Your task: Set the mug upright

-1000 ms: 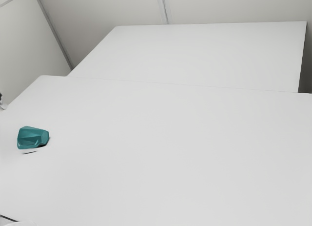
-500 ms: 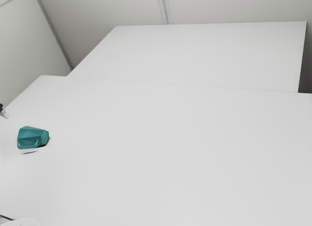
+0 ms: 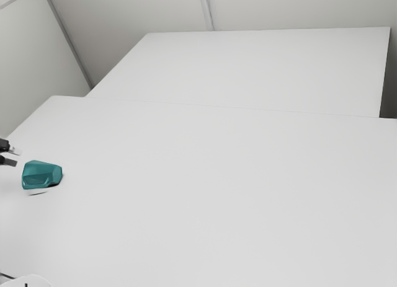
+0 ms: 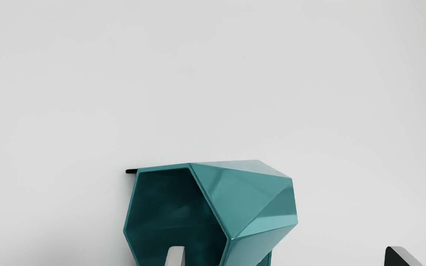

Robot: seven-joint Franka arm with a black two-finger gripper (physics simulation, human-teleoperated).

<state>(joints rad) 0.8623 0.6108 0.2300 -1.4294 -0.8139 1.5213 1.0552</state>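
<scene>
Fingers (image 3: 8,162): parted wide, with open space between; near the mug (image 3: 41,175), just off toward the exterior view's left, apart from it there.
Fingertips in the wrist view: one (image 4: 176,256) across the dark mouth of the mug, the other well out past the closed end, above bare tabletop. Cannot tell the height over the table.
Mug: teal, faceted, lying on its side on the table (image 3: 205,194), toward the exterior view's left.
Mouth (image 4: 176,207): six-sided as far as visible, turned sideways and partly up to the wrist camera, dark teal within; partly hidden behind the one fingertip.
Handle: cannot tell for certain; perhaps the small teal piece (image 4: 268,258) below the body, cut off by the frame.
Black sliver (image 4: 131,171): thin, sticking out beside the rim; cannot tell of what.
Table: white, plain, running across most of the exterior view.
Behind: a second white surface (image 3: 248,67), then pale walls (image 3: 142,11) with grey strips.
Exterior view's lower left corner: a rounded white shape (image 3: 37,282), partly cut off.
</scene>
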